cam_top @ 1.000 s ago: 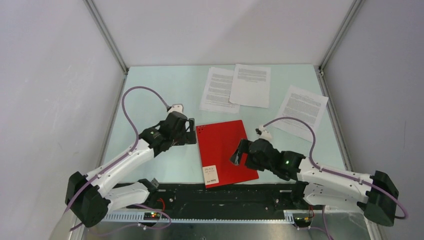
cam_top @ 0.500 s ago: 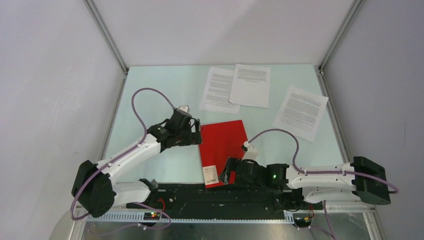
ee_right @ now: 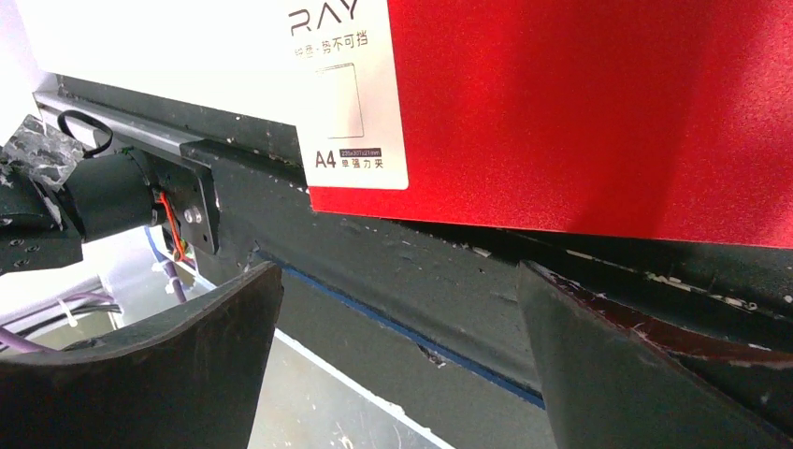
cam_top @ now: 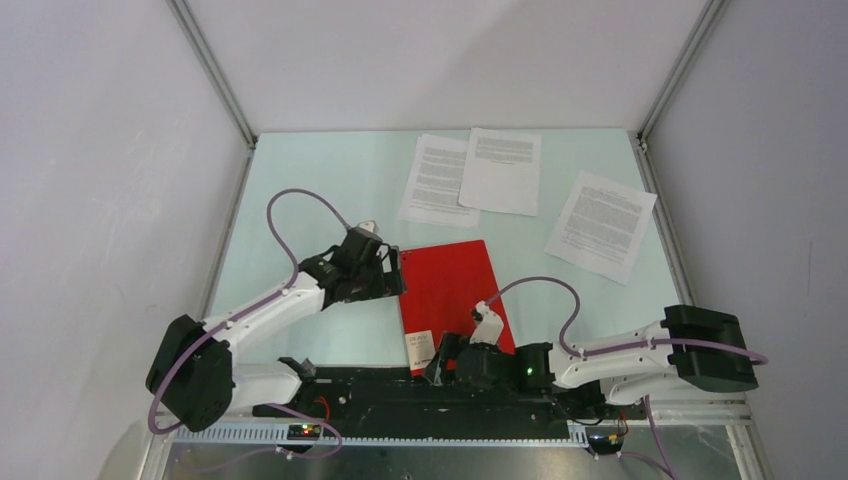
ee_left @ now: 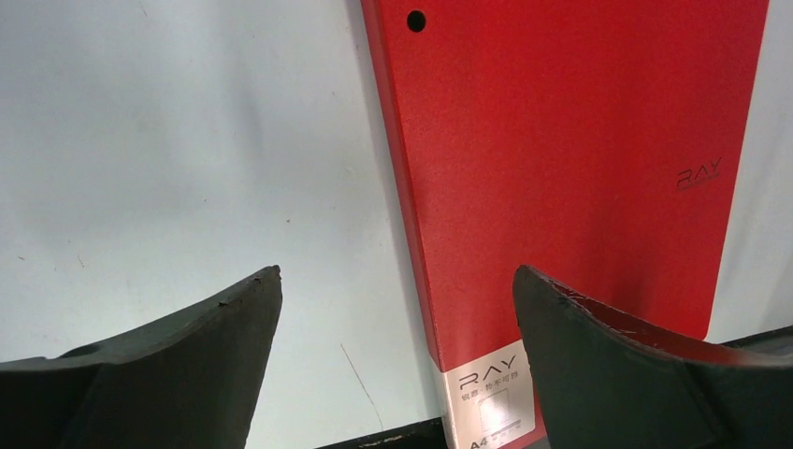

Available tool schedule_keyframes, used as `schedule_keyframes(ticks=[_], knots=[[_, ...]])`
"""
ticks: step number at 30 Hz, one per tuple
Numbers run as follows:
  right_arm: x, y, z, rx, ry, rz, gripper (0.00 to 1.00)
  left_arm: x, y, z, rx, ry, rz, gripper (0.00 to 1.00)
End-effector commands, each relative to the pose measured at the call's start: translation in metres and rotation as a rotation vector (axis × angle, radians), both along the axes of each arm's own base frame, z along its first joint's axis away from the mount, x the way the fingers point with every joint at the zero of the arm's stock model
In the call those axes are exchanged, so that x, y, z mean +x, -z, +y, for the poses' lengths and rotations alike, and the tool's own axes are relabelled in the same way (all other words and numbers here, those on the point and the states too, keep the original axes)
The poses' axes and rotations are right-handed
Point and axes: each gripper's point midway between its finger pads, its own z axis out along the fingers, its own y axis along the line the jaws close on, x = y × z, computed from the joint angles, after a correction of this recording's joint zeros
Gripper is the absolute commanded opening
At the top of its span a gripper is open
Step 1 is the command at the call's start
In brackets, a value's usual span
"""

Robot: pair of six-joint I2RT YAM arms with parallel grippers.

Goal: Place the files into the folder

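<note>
The red folder (cam_top: 452, 290) lies shut on the table's near middle, its white label (cam_top: 421, 348) at the near left corner over the black front rail. It also shows in the left wrist view (ee_left: 561, 159) and the right wrist view (ee_right: 598, 103). Three white printed files lie at the back: two overlapping (cam_top: 438, 178) (cam_top: 502, 170) and one at the right (cam_top: 602, 224). My left gripper (cam_top: 393, 272) is open, straddling the folder's far left edge. My right gripper (cam_top: 438, 362) is open and empty, low at the folder's near edge beside the label.
A black rail (cam_top: 400, 390) runs along the table's near edge under the folder's near end. Grey walls and metal frame posts (cam_top: 215, 75) close in the table on three sides. Purple cables loop over both arms.
My right arm swung left and down from the folder's right side to its near edge by the label. My left gripper moved slightly right onto the folder's left edge.
</note>
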Motion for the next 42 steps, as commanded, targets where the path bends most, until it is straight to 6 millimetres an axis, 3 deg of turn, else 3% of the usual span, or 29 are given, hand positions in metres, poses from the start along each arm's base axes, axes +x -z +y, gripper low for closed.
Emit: schedule_keyframes(ticks=[1,9,15,28,42], knots=[[0.011,-0.006,0.010,0.069,0.097,-0.034,1.00,0.004,-0.006,-0.005,-0.054,-0.020,-0.025,0.98],[0.033,-0.010,-0.003,0.190,0.241,-0.122,1.00,0.001,-0.005,-0.003,-0.060,-0.009,-0.019,0.98],[0.046,-0.004,-0.034,0.229,0.332,-0.146,1.00,0.003,-0.006,-0.007,-0.067,0.004,-0.009,0.98],[0.056,-0.010,-0.064,0.417,0.386,-0.141,1.00,0.008,0.001,-0.022,-0.110,0.017,0.031,0.98],[0.088,-0.021,-0.064,0.504,0.442,-0.138,1.00,0.007,0.014,-0.027,-0.117,0.016,0.068,0.98]])
